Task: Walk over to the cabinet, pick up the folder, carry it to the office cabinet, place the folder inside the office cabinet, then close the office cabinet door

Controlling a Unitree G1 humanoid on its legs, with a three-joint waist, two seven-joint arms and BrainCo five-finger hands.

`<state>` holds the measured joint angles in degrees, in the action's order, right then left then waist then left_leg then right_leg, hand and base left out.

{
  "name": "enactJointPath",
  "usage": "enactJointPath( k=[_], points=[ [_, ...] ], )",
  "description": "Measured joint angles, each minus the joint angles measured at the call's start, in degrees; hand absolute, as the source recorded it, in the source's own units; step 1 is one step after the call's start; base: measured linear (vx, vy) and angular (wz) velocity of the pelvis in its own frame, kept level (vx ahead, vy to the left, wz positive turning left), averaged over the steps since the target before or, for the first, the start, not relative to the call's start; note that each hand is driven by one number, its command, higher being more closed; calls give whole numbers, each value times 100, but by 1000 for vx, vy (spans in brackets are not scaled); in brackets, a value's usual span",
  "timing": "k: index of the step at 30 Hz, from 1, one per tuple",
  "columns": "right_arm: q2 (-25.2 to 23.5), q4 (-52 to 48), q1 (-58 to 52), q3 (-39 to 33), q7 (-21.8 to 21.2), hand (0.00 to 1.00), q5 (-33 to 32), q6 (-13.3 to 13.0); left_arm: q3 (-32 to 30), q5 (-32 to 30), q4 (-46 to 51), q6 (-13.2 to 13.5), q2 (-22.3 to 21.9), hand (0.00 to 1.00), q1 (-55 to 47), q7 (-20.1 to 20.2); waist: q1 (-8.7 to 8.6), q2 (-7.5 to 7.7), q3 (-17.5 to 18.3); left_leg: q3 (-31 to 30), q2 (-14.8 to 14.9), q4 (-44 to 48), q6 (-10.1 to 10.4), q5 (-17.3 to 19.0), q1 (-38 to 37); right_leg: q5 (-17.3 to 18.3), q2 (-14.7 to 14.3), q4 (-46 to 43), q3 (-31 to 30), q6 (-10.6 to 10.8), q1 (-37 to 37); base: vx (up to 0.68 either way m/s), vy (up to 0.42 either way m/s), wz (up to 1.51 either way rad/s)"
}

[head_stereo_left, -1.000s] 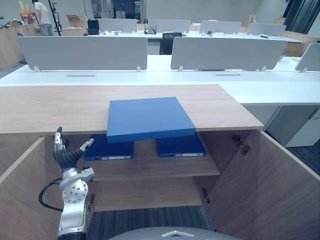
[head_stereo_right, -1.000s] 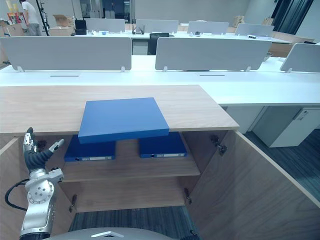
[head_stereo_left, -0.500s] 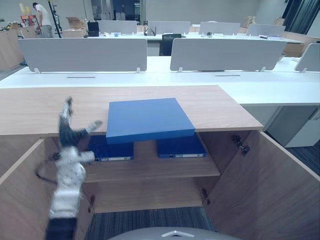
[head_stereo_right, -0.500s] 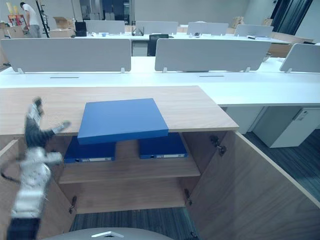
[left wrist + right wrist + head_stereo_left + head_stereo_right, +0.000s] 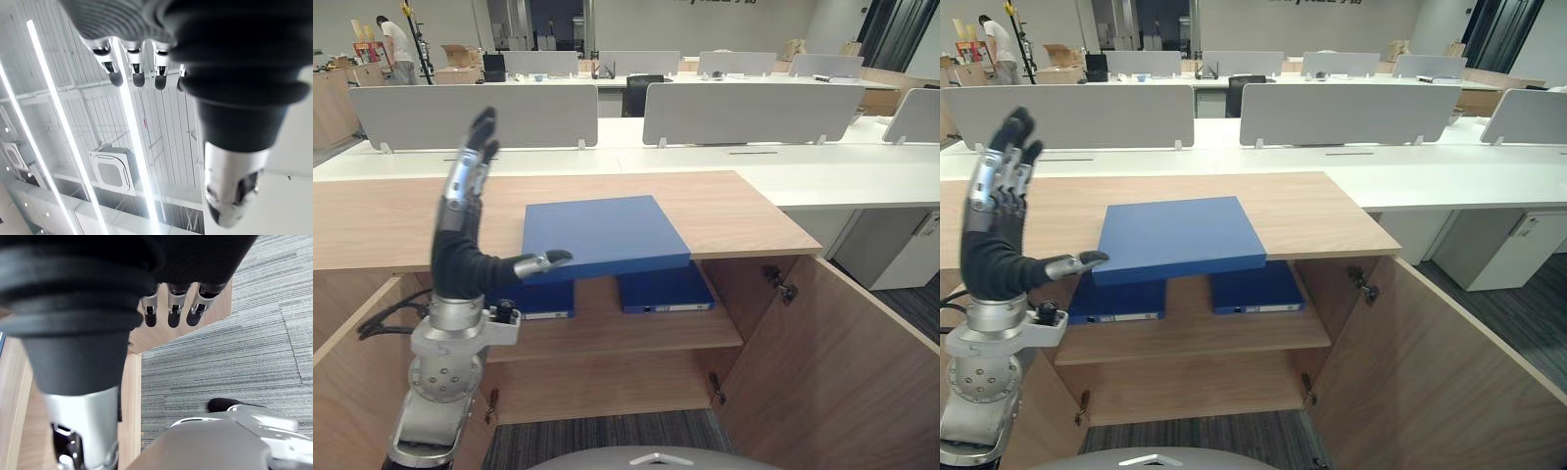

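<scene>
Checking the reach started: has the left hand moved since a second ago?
Yes. The left hand has risen from below the front edge of the cabinet top to above it, thumb by the left corner of the blue folder.

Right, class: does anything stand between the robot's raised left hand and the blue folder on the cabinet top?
Nothing visible does. The left hand, fingers straight, is up by the left edge of the folder, thumb pointing at it. The folder lies flat on the cabinet top, nothing on it.
</scene>
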<state>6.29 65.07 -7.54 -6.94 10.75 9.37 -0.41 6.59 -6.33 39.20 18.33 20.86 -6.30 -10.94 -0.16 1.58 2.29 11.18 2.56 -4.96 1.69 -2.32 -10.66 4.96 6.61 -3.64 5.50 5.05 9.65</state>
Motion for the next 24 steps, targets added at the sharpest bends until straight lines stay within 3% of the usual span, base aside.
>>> enactJointPath(
  k=[5, 9, 13, 24],
  points=[
    [3, 2, 8, 4, -10, 0, 0, -51, 738, -732, -491, -93, 217, 0, 380, 154, -22, 2, 1, -9, -12, 1, -6, -5, 69, -16, 0, 15, -5, -8, -53, 0, 0, 0],
    [0, 12, 64, 4, -15, 0, -1, -67, 1296, -1613, -1220, -185, 359, 0, 724, 344, -80, 0, 11, -9, -12, 4, -51, -36, 151, -59, -20, 17, -13, -15, -175, 26, -5, 0],
    [1, 69, 156, 3, -12, 0, -6, -84, 1705, -2647, -1872, -266, 463, 0, 1073, 258, -107, 24, -21, -15, -25, 4, -60, -39, 137, -71, -43, 49, -11, -27, -158, 23, -4, -1],
    [-11, -19, 220, -3, -8, 0, -12, -59, 1886, -4163, -3190, -658, 612, 0, 1388, -42, -193, 53, -178, -21, -8, 4, -46, -23, 145, -36, -58, 82, 6, -66, -158, 0, 0, 0]
  ],
)
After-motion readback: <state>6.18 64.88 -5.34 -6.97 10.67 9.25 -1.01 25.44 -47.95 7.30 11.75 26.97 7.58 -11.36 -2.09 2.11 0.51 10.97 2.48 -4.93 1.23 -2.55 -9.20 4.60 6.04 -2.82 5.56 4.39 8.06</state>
